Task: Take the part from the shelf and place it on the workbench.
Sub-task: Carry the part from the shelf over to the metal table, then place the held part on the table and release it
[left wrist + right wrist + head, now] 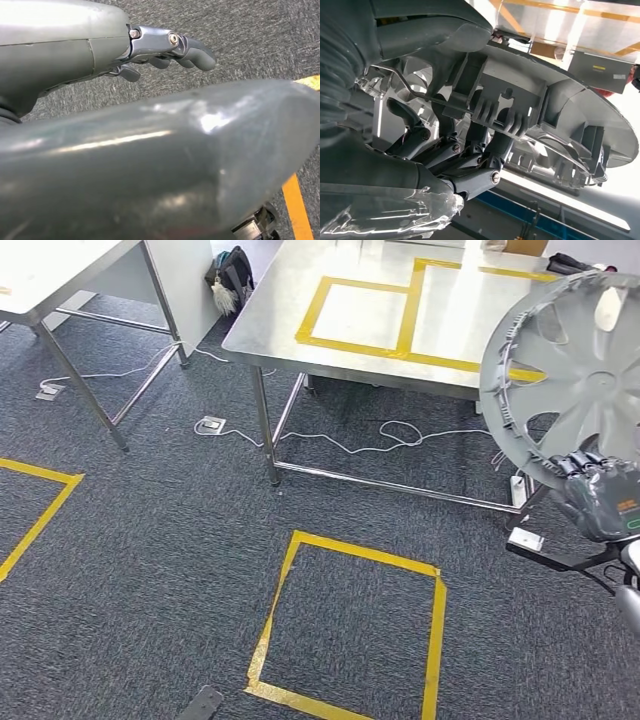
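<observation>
The right robot hand grips a grey wheel cover by its lower rim, fingers curled through the ribbed back, holding it upright in the air just before the steel bench marked with yellow tape. The left robot hand hangs over carpet, fingers loosely extended, holding nothing
</observation>
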Tool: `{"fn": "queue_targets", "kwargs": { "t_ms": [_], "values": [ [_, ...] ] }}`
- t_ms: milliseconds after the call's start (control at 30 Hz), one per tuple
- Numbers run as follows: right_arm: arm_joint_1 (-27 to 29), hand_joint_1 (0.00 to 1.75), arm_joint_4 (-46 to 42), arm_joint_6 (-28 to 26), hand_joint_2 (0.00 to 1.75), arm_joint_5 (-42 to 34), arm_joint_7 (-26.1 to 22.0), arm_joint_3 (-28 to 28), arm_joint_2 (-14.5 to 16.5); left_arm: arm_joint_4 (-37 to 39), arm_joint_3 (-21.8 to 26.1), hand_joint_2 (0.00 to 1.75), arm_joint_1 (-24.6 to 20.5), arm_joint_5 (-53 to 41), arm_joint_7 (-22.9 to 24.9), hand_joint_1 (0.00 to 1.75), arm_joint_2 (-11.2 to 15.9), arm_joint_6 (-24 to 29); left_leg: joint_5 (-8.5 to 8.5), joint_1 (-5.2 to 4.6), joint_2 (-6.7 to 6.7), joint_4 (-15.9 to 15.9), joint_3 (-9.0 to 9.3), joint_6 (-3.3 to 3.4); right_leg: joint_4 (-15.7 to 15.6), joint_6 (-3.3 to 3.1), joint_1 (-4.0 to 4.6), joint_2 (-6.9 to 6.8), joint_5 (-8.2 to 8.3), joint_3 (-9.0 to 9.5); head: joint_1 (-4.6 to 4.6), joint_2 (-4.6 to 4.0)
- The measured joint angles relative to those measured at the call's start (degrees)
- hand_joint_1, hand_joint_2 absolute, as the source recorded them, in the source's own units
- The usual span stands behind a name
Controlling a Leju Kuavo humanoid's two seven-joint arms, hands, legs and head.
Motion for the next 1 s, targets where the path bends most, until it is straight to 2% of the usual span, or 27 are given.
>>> {"fn": "queue_targets", "kwargs": {
  "t_ms": [200, 300, 367, 433, 500, 533, 567, 600, 633, 667, 700, 733, 767, 833, 900, 933, 1000],
  "values": [
    [1.68, 1.75, -0.55, 0.90, 1.75, -4.73, -1.10, -1.72, 1.85, 0.00, 0.00, 0.00, 0.00, -0.19, 0.00, 0.00, 0.05, -0.07, -0.25, -0.36, 0.00, 0.09, -0.02, 0.33, -0.06, 0.25, -0.32, -0.02, 0.04, 0.04, -0.02, 0.00],
    [2.07, 1.75, -0.84, 1.60, 1.75, -5.88, -1.42, -2.50, 2.44, 0.00, 0.00, 0.00, -0.01, -0.30, 0.00, 0.00, 0.07, -0.15, -0.39, -0.62, 0.00, 0.05, 0.00, 0.74, -0.29, 0.69, -0.59, -0.02, 0.07, 0.13, -0.03, 0.00],
    [2.43, 1.75, -1.20, 1.73, 1.75, -6.15, -1.52, -2.95, 2.59, -0.01, 0.00, 0.00, -0.02, -0.43, -0.01, 0.00, 0.05, -0.17, -0.19, -0.37, 0.11, -0.61, 0.42, 1.21, 0.02, 0.98, -0.69, 0.48, -0.36, -0.17, 0.02, 0.00],
    [2.66, 1.75, -1.41, 1.75, 1.75, -6.24, -1.62, -3.41, 2.63, -0.02, 0.00, 0.00, -0.10, -0.51, -0.01, 0.00, -0.01, -0.19, -0.05, -0.08, 0.32, -1.23, 0.95, 1.67, 4.01, 0.94, -0.66, 1.81, -2.63, -2.12, 0.21, 0.00],
    [2.84, 1.75, -1.45, 1.76, 1.75, -6.30, -1.64, -3.75, 2.64, -0.02, 0.00, 0.00, -0.19, -0.51, -0.01, 0.00, -0.16, -0.23, -0.22, -0.14, 0.57, -1.25, 1.18, 1.86, 11.94, 0.81, -0.57, 2.84, -5.99, -6.10, 0.36, 0.00],
    [3.02, 1.75, -1.45, 1.80, 1.75, -6.34, -1.64, -3.84, 2.65, -0.02, 0.00, 0.00, -0.19, -0.51, -0.01, 0.00, -0.23, -0.25, -0.32, -0.17, 0.67, -1.25, 1.28, 1.86, 15.10, 0.84, -0.56, 2.98, -6.81, -7.90, 0.39, 0.00],
    [3.23, 1.75, -1.46, 1.86, 1.75, -6.42, -1.64, -3.89, 2.65, -0.02, 0.00, 0.00, -0.16, -0.51, -0.01, 0.00, -0.29, -0.27, -0.44, -0.16, 0.79, -1.23, 1.41, 1.79, 16.43, 0.89, -0.56, 2.99, -6.57, -8.87, 0.40, 0.00],
    [3.41, 1.75, -1.46, 1.95, 1.75, -6.50, -1.64, -3.94, 2.66, -0.02, 0.00, 0.00, -0.14, -0.51, 0.00, 0.00, -0.33, -0.28, -0.57, -0.08, 0.92, -1.18, 1.57, 1.63, 15.27, 0.96, -0.60, 2.85, -5.13, -8.63, 0.40, 0.00],
    [3.53, 1.75, -1.47, 2.07, 1.75, -6.60, -1.65, -4.00, 2.67, -0.02, 0.00, 0.00, -0.13, -0.51, 0.00, 0.00, -0.37, -0.30, -0.75, 0.04, 1.08, -1.07, 1.75, 1.37, 11.95, 1.08, -0.66, 2.44, -2.90, -7.26, 0.40, 0.00],
    [3.58, 1.75, -1.49, 2.17, 1.75, -6.68, -1.69, -4.09, 2.68, -0.02, 0.00, 0.00, -0.14, -0.52, 0.00, 0.00, -0.39, -0.30, -1.00, 0.08, 1.27, -0.88, 1.91, 0.99, 7.86, 1.32, -0.64, 1.38, -0.98, -5.43, 0.44, 0.00],
    [3.54, 1.75, -1.51, 2.28, 1.75, -6.73, -1.74, -4.18, 2.78, -0.02, 0.00, 0.00, -0.15, -0.52, 0.00, 0.00, -0.33, -0.31, -1.27, 0.02, 1.51, -0.56, 2.02, 0.60, 4.32, 1.32, -0.62, 0.50, 0.44, -3.82, 0.52, 0.00],
    [3.53, 1.75, -1.55, 2.39, 1.75, -6.77, -1.81, -4.28, 2.95, -0.02, 0.00, 0.00, -0.15, -0.54, 0.00, 0.00, -0.30, -0.30, -1.47, -0.14, 1.75, -0.35, 2.08, 0.23, 2.13, 1.08, -0.58, -0.06, 1.08, -2.74, 0.55, 0.00],
    [3.56, 1.75, -1.61, 2.51, 1.75, -6.78, -1.90, -4.38, 3.12, -0.02, 0.00, 0.00, -0.13, -0.56, 0.00, 0.00, -0.27, -0.29, -1.60, -0.32, 2.05, -0.21, 2.13, -0.07, 1.36, 0.70, -0.50, -0.24, 1.08, -2.35, 0.53, 0.00],
    [3.74, 1.75, -1.74, 2.74, 1.75, -6.79, -2.02, -4.58, 3.36, -0.02, 0.00, 0.00, -0.10, -0.58, 0.00, 0.00, -0.27, -0.25, -1.70, -0.38, 2.71, -0.21, 2.18, -0.47, 1.61, -0.43, -0.46, 1.00, 1.10, -2.47, 0.40, 0.00],
    [3.85, 1.75, -1.82, 2.88, 1.75, -6.79, -2.08, -4.81, 3.39, -0.02, 0.00, 0.00, -0.13, -0.58, 0.00, 0.00, -0.26, -0.19, -2.91, -0.14, 2.30, 1.15, 1.72, -1.08, 1.66, -1.22, -0.54, 1.87, 1.24, -2.61, 0.35, 0.00],
    [3.86, 1.75, -1.87, 2.94, 1.75, -6.71, -2.12, -4.89, 3.40, -0.02, 0.00, 0.00, -0.17, -0.58, 0.00, 0.00, -0.26, -0.17, -4.40, -0.03, 1.75, 3.47, 0.71, -1.43, 1.62, -1.56, -0.61, 2.25, 1.32, -2.60, 0.33, 0.00],
    [3.85, 1.75, -1.95, 3.02, 1.75, -6.21, -2.20, -4.93, 3.44, -0.02, 0.00, 0.00, -0.16, -0.58, 0.00, 0.00, -0.28, -0.17, -8.07, 0.07, 0.85, 10.96, -2.84, -1.80, 1.62, -1.91, -0.59, 3.02, 1.34, -2.62, 0.32, 0.00]
  ]
}}
